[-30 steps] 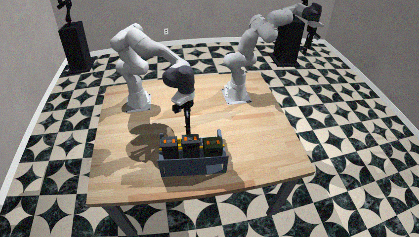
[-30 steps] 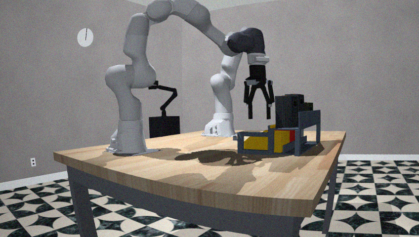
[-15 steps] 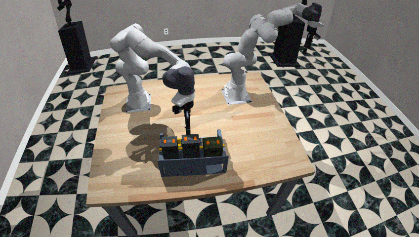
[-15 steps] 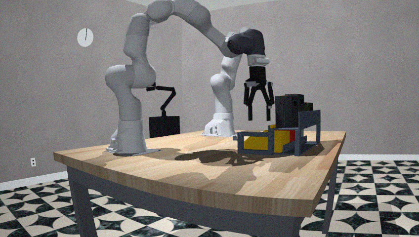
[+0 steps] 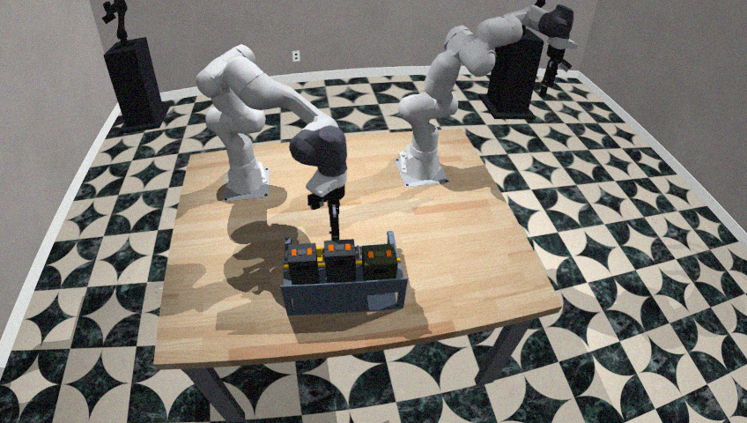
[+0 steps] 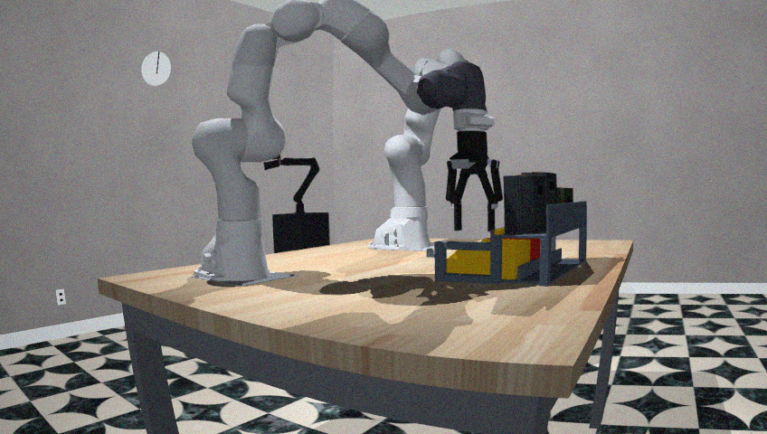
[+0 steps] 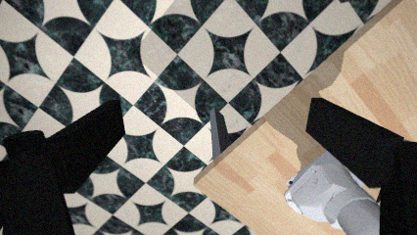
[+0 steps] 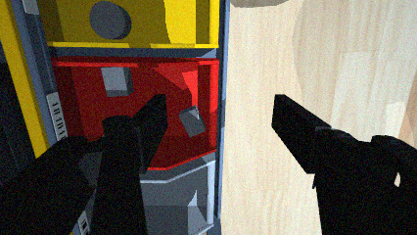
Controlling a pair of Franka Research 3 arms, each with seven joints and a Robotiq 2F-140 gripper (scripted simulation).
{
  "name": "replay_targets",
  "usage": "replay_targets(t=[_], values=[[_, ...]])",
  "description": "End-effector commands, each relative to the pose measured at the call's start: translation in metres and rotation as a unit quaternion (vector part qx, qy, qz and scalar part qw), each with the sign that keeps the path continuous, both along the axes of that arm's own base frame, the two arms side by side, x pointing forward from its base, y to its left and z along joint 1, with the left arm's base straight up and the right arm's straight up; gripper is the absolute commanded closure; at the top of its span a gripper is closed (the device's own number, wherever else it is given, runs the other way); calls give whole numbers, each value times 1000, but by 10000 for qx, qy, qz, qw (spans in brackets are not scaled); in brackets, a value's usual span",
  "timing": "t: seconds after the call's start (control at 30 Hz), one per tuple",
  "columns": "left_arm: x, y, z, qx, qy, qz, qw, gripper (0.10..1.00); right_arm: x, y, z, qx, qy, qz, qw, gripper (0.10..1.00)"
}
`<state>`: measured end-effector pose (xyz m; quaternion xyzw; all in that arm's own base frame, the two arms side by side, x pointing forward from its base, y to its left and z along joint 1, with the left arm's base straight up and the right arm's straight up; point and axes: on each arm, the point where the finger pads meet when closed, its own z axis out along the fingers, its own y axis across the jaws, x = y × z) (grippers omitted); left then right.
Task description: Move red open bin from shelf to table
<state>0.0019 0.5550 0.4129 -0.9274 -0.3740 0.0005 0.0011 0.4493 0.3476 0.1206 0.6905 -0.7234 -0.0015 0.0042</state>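
"What's at left?"
"The right end effector (image 5: 335, 236) (image 6: 474, 228) (image 8: 219, 111), roughly half open, gripping nothing, above the shelf (image 5: 340, 300) (image 6: 564, 214) (image 8: 223, 93). The red bin (image 6: 534, 249) (image 8: 142, 77) is there, parts inside."
"How to grip?"
"I'd lower straight, fingers astride its front wall, missing the parts, then close and lift level."
"And far right?"
"The left end effector (image 5: 543, 92) (image 7: 215, 116): wide open, unladen, off the counter (image 5: 471, 235) (image 6: 376, 322) (image 7: 245, 166) (image 8: 259, 147)."

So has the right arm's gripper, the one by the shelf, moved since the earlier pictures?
Yes, down: in the exterior view, the fingertips of the right gripper are nearer the top rail of the shelf.
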Motion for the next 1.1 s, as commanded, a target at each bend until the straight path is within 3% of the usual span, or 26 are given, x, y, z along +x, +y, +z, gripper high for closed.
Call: replay_targets(t=[0.0, 0.6, 1.07], values=[[0, 0, 0, 1, 0, -1, 10000, 98, 2, 2, -7, 18, -41, -74, 10000, 481], [0, 0, 0, 1, 0, -1, 10000, 98, 3, 2, -34, 18, -41, -74, 10000, 481], [0, 0, 0, 1, 0, -1, 10000, 98, 3, 2, -39, 18, -41, -74, 10000, 481]])
